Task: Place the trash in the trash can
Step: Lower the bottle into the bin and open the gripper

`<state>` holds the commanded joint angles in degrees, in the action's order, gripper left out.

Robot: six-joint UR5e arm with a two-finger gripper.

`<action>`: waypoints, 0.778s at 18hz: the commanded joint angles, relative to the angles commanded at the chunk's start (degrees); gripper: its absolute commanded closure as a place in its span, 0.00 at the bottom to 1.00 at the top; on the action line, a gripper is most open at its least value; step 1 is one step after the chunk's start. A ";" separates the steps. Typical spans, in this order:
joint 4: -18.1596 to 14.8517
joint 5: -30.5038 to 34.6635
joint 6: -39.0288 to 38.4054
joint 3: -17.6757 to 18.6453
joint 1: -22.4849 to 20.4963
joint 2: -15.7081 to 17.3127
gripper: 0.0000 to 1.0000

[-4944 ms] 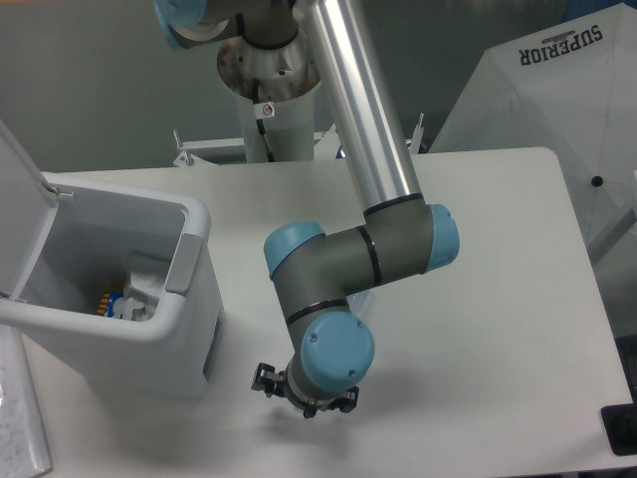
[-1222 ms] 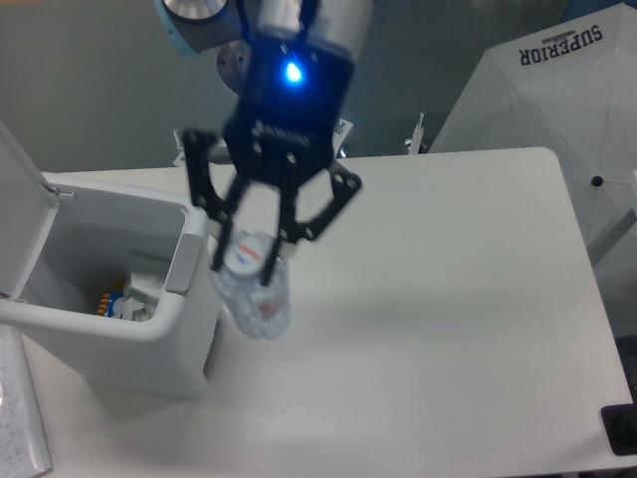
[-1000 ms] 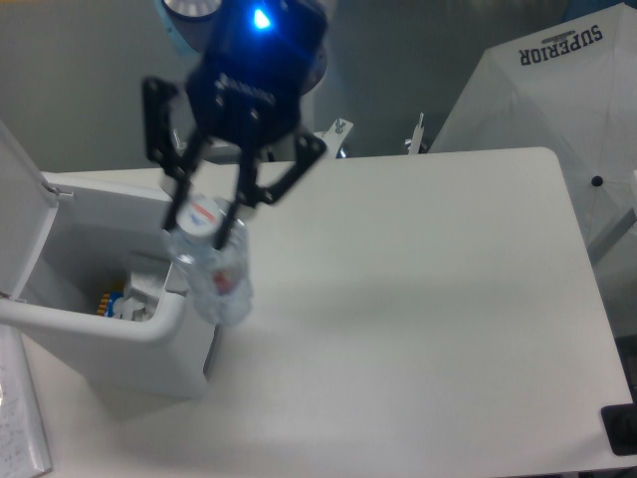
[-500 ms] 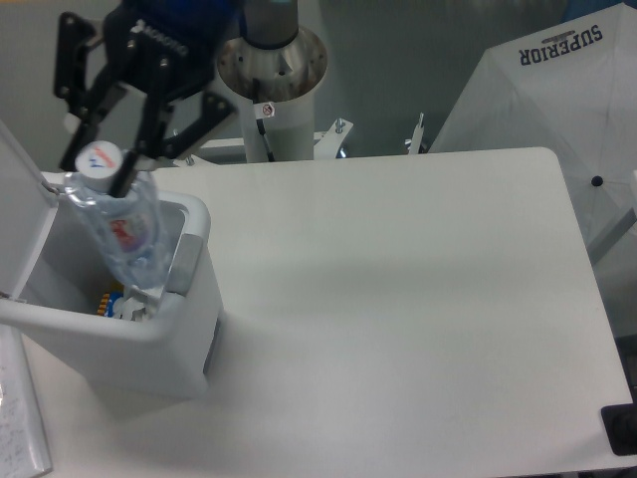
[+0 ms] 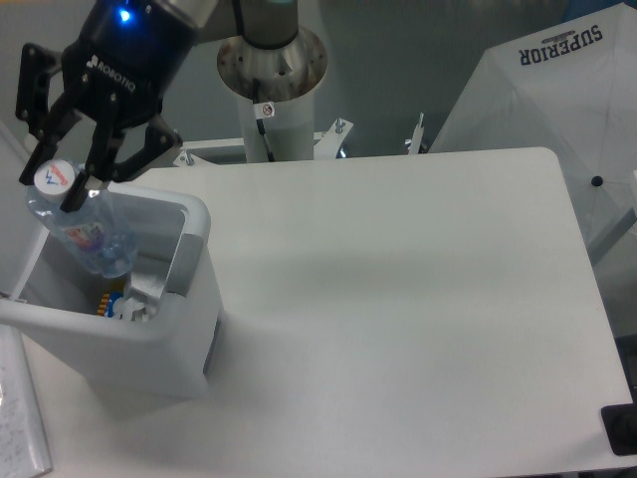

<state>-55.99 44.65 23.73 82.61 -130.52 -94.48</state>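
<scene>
White tabletop [image 5: 418, 299] filling most of the view, with a grey wall behind and a white canopy printed SUPERIOR [image 5: 557, 90] standing off the far right corner. Sitting at the table's left edge: a light-grey trash can [image 5: 184, 329], lid [image 5: 15, 214] flipped up at the left, front handle tab [image 5: 183, 263] facing the table. Lying deep inside the bin: an orange-and-blue packet [image 5: 107, 303] beside something white, too hidden to name. Rising behind the table: the arm's white mounting column [image 5: 274, 105]. Hanging over the open bin: the black gripper [image 5: 62, 186], blue light glowing on its body, fingers [image 5: 92, 171] pinching the neck of a crushed clear plastic bottle [image 5: 85, 234] just under its white cap. Tilting cap-up and to the left, with the bluish body and its red-marked label dipping below the rim into the can's mouth, not touching the contents at the bottom.
</scene>
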 joint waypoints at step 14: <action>-0.09 0.26 4.84 5.37 0.00 0.53 0.00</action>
<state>-56.07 44.91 28.56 87.98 -130.52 -93.96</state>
